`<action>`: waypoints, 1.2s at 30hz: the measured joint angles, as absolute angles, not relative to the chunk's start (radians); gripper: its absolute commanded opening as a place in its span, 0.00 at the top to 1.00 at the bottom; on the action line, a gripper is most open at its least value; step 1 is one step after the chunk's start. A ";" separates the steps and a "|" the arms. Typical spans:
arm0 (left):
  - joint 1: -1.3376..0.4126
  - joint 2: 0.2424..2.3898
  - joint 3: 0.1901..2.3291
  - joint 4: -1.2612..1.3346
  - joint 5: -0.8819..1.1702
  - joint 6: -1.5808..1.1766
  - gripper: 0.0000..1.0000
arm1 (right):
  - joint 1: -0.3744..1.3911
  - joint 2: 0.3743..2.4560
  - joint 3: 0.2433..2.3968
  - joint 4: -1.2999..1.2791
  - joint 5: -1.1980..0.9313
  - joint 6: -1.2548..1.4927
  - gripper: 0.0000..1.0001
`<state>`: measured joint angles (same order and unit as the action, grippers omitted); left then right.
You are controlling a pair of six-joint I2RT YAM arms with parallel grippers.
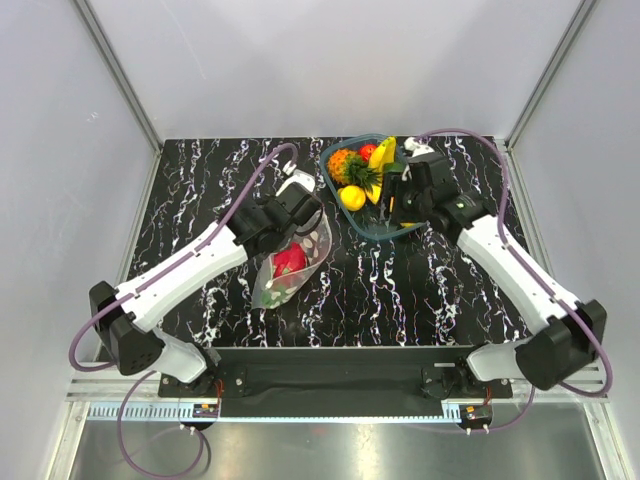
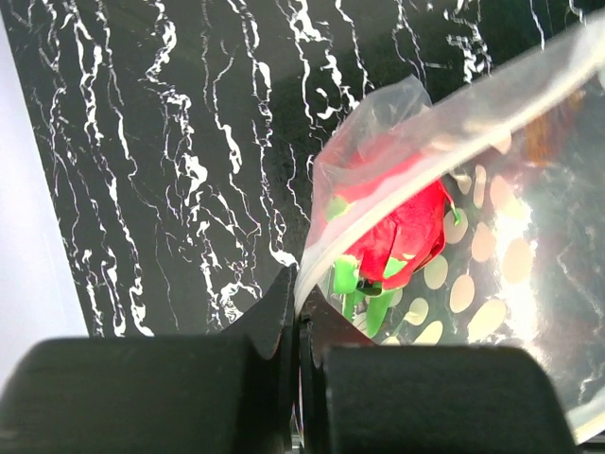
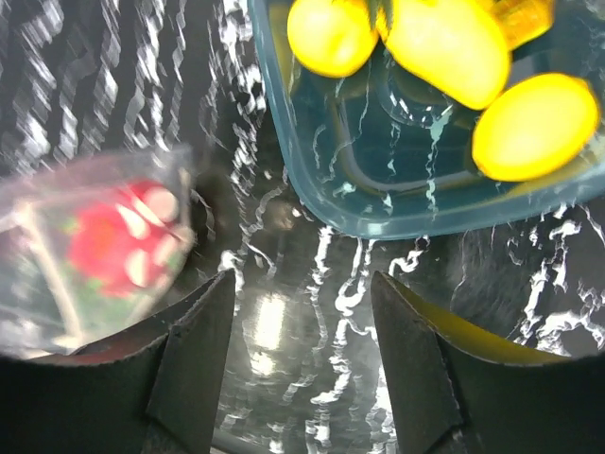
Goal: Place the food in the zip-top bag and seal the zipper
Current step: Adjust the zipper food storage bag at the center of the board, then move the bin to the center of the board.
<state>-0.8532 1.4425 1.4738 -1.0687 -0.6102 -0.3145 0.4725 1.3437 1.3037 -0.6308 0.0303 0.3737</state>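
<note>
Dragon fruit (image 1: 289, 261) is in the bag (image 1: 318, 240), which is held up over the worktop (image 1: 200, 200) at about 8 o'clock from the basket (image 1: 385, 235). The left jaws are pinched together on the bag's edge at its 12 o'clock end, right next to the whitish zipper (image 2: 473, 123) band. The right jaws are wide apart with nothing between them, over the basket's 4 o'clock side. The yellow fruits (image 3: 529, 128) sit just ahead of them in the wrist view. So my read is one fruit is bagged, the rest are waiting and the seal isn't done.

Stuff I'd worry about from here:

- The yellow fruits are glossy and round. If the jaws close off-centre, one could squirt out, knock its neighbours or roll off across the worktop.
- The bag is only held by one bit of thin film. I can't tell how far the mouth gapes. If it's mostly flat, a fruit coming in from 2 o'clock would land on top of the plastic and not go inside.
- The film could slip out of the left jaws under a tug or a fruit's weight, and then the mouth flops shut.
- If that end gets tipped the wrong way, the dragon fruit could slide back toward the mouth.
- If fruit bulges near the zipper, the strip won't press flat along its whole length, so you'd get only a partial seal.
</note>
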 measured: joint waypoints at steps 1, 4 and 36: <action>-0.853 1.445 1.474 -1.069 -0.602 -0.303 1.00 | 0.471 1.367 1.305 -0.625 0.017 0.341 0.33; -0.853 1.444 1.470 -1.059 -0.588 -0.276 1.00 | 0.471 1.416 1.285 -0.590 -0.005 0.250 0.32; -0.830 1.205 1.206 -0.793 -0.495 -0.190 0.99 | 0.233 1.935 1.596 -0.452 -0.294 -0.183 0.00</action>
<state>-0.8299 1.2053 1.2057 -0.7933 -0.4950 -0.1902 0.2329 1.9347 1.5963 -0.4519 -0.2935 -0.1825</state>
